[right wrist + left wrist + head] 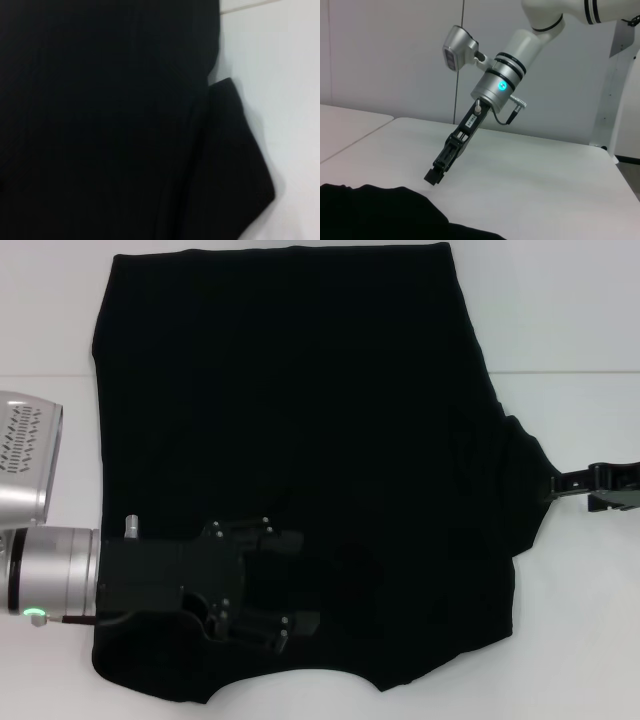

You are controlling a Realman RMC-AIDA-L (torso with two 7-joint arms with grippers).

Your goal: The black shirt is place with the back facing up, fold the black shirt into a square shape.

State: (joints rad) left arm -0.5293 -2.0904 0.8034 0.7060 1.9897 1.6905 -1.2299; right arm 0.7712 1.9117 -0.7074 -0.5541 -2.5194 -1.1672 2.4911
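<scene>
Two pincers at black shirt [300, 440]: left pincer [290, 585] spread, empty; right pincer [556, 486] unreadable at sleeve; risks bunching.

Shirt [300, 420] flat on table [580, 320]; left gripper [290, 585] over shirt near neckline, right gripper [560, 485] at right sleeve.

Left arm extended in from the left edge of the head view, wrist level, left gripper [300, 580] held with fingers spread apart, pointing toward the right. Right arm angled steeply downward in the left wrist view, right gripper [434, 176] with its jaws unreadable, also visible [565, 483] at right.
</scene>
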